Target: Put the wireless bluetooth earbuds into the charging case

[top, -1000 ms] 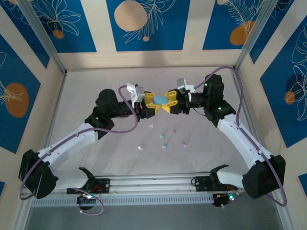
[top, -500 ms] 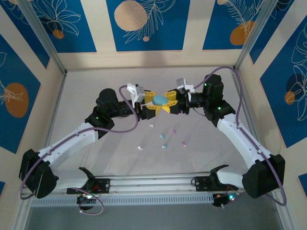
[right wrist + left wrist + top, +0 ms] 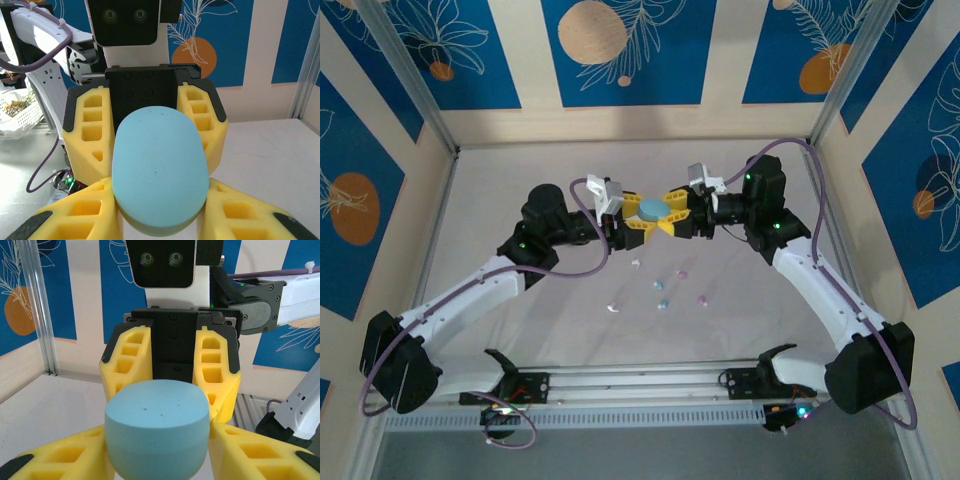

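Observation:
A light blue pebble-shaped charging case (image 3: 651, 208), lid shut, hangs above the table's far middle between both grippers. My left gripper (image 3: 633, 214) comes from the left and my right gripper (image 3: 671, 213) from the right, the right one shut on the case. In the left wrist view the case (image 3: 156, 425) sits between my yellow fingers (image 3: 260, 452), with the right gripper's fingers (image 3: 216, 365) behind it. From the right wrist the case (image 3: 159, 172) shows as an oval. Several earbuds lie loose on the table below: white (image 3: 636, 263), white (image 3: 613, 307), teal (image 3: 658, 284), pink (image 3: 701, 298).
Another pink bud (image 3: 682, 271) and a teal bud (image 3: 663, 304) lie among the loose ones. A metal frame post (image 3: 416, 85) and patterned walls close in the table. A rail (image 3: 640, 385) runs along the near edge between the arm bases.
My left gripper's fingers spread a little around the case. The case and the right gripper stayed in place.

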Controlling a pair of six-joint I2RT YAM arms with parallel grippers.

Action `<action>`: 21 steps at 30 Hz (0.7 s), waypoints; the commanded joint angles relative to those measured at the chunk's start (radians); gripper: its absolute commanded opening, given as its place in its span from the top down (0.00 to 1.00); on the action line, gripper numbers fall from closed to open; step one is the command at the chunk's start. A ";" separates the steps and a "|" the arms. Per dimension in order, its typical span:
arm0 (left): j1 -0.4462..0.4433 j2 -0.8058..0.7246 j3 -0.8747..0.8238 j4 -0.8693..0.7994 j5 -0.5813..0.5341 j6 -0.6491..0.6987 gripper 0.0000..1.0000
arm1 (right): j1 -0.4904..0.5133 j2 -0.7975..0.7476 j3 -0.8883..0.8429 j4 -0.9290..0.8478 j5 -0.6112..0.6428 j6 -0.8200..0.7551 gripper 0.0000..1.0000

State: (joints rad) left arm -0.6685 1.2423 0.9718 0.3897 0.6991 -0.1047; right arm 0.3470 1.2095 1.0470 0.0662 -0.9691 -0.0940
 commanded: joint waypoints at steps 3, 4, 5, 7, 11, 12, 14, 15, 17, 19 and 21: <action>0.003 0.012 0.026 0.082 0.020 -0.027 0.51 | 0.009 0.001 -0.005 -0.026 0.003 -0.022 0.67; 0.003 0.012 0.025 0.084 0.019 -0.029 0.52 | 0.008 0.001 -0.005 -0.027 0.003 -0.024 0.67; 0.003 0.014 0.025 0.084 0.020 -0.029 0.53 | 0.009 0.000 -0.005 -0.027 0.003 -0.025 0.67; 0.003 0.014 0.025 0.089 0.022 -0.034 0.53 | 0.007 0.001 -0.005 -0.027 0.002 -0.028 0.67; 0.003 0.017 0.025 0.099 0.030 -0.044 0.51 | 0.007 0.001 -0.004 -0.036 0.005 -0.039 0.67; 0.003 0.015 0.025 0.096 0.028 -0.044 0.50 | 0.005 -0.001 -0.004 -0.036 0.007 -0.038 0.68; 0.003 0.011 0.022 0.093 0.025 -0.038 0.50 | 0.001 -0.001 -0.003 -0.037 0.001 -0.036 0.68; 0.003 0.008 0.021 0.092 0.019 -0.036 0.50 | -0.001 -0.002 -0.001 -0.037 0.001 -0.037 0.68; 0.002 0.005 0.019 0.090 0.019 -0.032 0.50 | -0.003 -0.002 0.001 -0.036 -0.003 -0.035 0.68; 0.003 0.003 0.018 0.096 0.018 -0.034 0.50 | -0.005 -0.002 0.002 -0.037 -0.004 -0.035 0.68; 0.002 0.005 0.018 0.099 0.020 -0.036 0.50 | -0.007 -0.002 0.002 -0.042 -0.005 -0.039 0.68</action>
State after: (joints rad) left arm -0.6678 1.2526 0.9718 0.4118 0.7067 -0.1303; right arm 0.3420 1.2091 1.0470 0.0631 -0.9665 -0.1081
